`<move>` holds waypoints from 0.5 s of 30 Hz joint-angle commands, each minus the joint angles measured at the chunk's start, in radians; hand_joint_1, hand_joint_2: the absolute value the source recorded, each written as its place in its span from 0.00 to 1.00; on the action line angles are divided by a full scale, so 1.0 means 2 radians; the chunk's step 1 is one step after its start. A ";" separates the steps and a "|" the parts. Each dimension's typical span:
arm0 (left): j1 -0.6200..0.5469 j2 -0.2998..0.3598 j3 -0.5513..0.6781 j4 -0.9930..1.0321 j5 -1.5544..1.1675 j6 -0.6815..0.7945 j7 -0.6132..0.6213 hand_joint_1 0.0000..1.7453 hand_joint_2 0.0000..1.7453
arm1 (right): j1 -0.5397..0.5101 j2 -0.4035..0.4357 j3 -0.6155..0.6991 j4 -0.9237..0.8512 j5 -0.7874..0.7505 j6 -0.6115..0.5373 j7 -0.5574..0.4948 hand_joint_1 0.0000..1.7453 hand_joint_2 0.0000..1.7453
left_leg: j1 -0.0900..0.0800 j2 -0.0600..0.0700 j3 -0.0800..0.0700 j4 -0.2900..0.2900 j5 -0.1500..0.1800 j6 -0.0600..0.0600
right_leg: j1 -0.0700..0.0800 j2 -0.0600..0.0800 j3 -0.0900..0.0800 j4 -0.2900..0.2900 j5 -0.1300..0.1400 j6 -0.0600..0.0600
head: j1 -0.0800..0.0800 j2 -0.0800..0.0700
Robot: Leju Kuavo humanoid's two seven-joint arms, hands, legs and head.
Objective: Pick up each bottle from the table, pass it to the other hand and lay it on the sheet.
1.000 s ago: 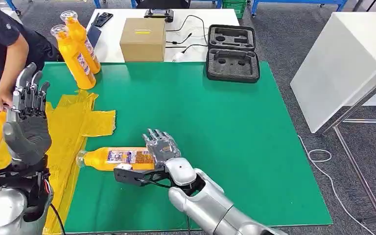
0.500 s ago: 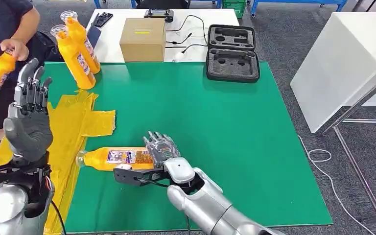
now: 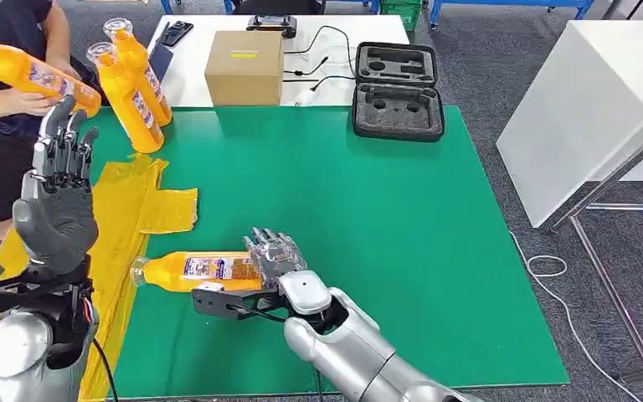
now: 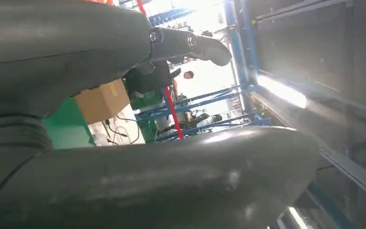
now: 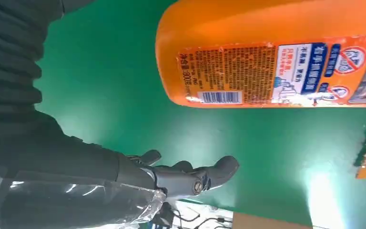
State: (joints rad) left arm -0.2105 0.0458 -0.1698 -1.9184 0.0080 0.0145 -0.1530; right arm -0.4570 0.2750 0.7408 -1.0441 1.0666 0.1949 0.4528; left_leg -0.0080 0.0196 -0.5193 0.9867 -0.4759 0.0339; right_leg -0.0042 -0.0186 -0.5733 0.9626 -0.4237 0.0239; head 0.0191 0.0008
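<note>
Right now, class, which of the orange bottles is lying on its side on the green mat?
The bottle beside the right hand, near the yellow sheet. The two bottles at the mat's far corner stand upright, and a person holds another.

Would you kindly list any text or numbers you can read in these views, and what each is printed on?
Lying bottle's label: Chinese print and a barcode, too small to read.
Standing bottles' labels: blurred, unreadable.
Cardboard box's yellow sticker: unreadable.
</note>
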 commanded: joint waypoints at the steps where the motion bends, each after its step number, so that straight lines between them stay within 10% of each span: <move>1: -0.035 -0.003 -0.023 0.029 0.005 -0.004 0.001 0.00 0.00 | -0.004 -0.030 0.001 0.001 0.006 0.008 0.012 0.00 1.00 | 0.000 -0.003 0.001 0.000 0.000 -0.001 | 0.000 -0.001 0.002 0.000 -0.001 0.000 | 0.000 0.000; 15: -0.025 0.008 -0.027 0.025 0.016 -0.007 -0.009 0.00 0.00 | 0.001 -0.035 0.009 -0.001 0.025 0.012 0.016 0.00 1.00 | 0.000 -0.002 0.002 0.000 0.000 -0.002 | 0.000 0.000 0.002 0.000 -0.001 0.000 | 0.000 0.000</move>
State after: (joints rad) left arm -0.2312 0.0462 -0.1946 -1.9181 0.0324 0.0023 -0.1633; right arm -0.4342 0.2430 0.7404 -1.0533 1.1120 0.2098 0.4830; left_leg -0.0080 0.0196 -0.5194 0.9867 -0.4759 0.0339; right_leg -0.0042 -0.0186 -0.5733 0.9626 -0.4237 0.0239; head 0.0191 0.0008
